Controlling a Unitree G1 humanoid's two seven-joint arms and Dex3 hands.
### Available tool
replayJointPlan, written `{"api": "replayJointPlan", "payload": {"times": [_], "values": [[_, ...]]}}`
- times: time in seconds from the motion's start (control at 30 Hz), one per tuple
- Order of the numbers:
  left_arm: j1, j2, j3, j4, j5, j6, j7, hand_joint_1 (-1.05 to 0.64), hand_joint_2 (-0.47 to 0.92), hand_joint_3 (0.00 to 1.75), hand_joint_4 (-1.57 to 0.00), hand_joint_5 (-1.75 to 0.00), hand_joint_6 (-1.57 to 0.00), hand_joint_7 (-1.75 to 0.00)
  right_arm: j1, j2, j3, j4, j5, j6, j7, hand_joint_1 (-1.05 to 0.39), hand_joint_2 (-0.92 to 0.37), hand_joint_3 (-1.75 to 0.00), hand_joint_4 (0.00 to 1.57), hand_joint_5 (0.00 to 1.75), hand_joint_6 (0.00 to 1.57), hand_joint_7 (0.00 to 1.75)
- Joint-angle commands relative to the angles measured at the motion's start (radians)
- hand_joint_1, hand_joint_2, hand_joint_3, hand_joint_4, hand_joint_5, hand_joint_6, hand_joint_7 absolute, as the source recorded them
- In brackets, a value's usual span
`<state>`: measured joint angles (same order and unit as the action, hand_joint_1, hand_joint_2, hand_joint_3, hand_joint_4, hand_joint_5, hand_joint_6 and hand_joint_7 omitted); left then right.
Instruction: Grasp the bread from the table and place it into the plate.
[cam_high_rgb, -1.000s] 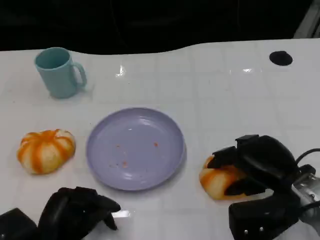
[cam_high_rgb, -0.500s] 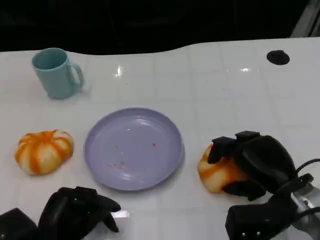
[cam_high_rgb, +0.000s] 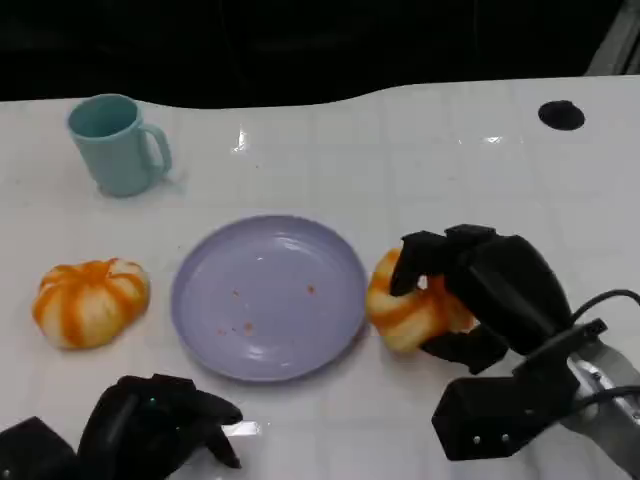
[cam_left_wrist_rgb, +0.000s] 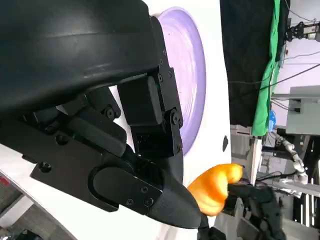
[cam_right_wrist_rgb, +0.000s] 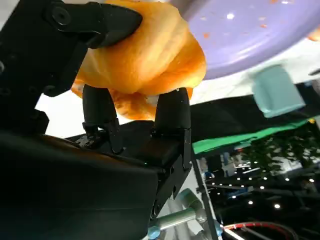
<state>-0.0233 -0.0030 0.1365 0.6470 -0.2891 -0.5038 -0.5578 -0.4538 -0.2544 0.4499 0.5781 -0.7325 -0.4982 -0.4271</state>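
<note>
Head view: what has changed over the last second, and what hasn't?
The right robot hand, gripping the bread, has carried it left to the plate's right rim. The second bread, the mug and the left robot hand stayed put.

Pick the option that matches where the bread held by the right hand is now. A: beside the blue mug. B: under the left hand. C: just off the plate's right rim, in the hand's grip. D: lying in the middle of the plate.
C: the right hand grips the bread beside the plate's right rim, not yet over its middle.
</note>
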Motion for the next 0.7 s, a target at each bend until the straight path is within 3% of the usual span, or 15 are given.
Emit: {"api": "replayJointPlan", "payload": {"times": [0.03, 0.3, 0.7], "values": [[0.008, 0.012, 0.004, -0.009, 0.001, -0.003, 0.001, -1.04, 0.86, 0.00, -1.26, -1.01, -1.57, -0.19, -0.057, 0.024, -0.007, -0.004, 0.017, -0.012, 0.021, -0.16, -0.26, -1.39, 0.98, 1.75, 0.79, 1.66], [0.009, 0.009, 0.004, -0.013, -0.004, 0.003, 0.000, -1.05, 0.85, 0.00, -1.30, -0.96, -1.57, -0.18, -0.149, 0.107, 0.015, 0.055, 0.011, -0.013, 0.052, -0.16, -0.26, -1.35, 0.98, 1.75, 0.81, 1.55], [0.017, -0.003, -0.002, -0.023, 0.003, 0.005, 0.011, -1.05, 0.83, 0.00, -1.33, -0.92, -1.57, -0.20, -0.312, 0.256, 0.090, 0.325, -0.036, -0.042, -0.054, -0.21, -0.30, -1.40, 0.99, 1.75, 0.84, 1.55]]}}
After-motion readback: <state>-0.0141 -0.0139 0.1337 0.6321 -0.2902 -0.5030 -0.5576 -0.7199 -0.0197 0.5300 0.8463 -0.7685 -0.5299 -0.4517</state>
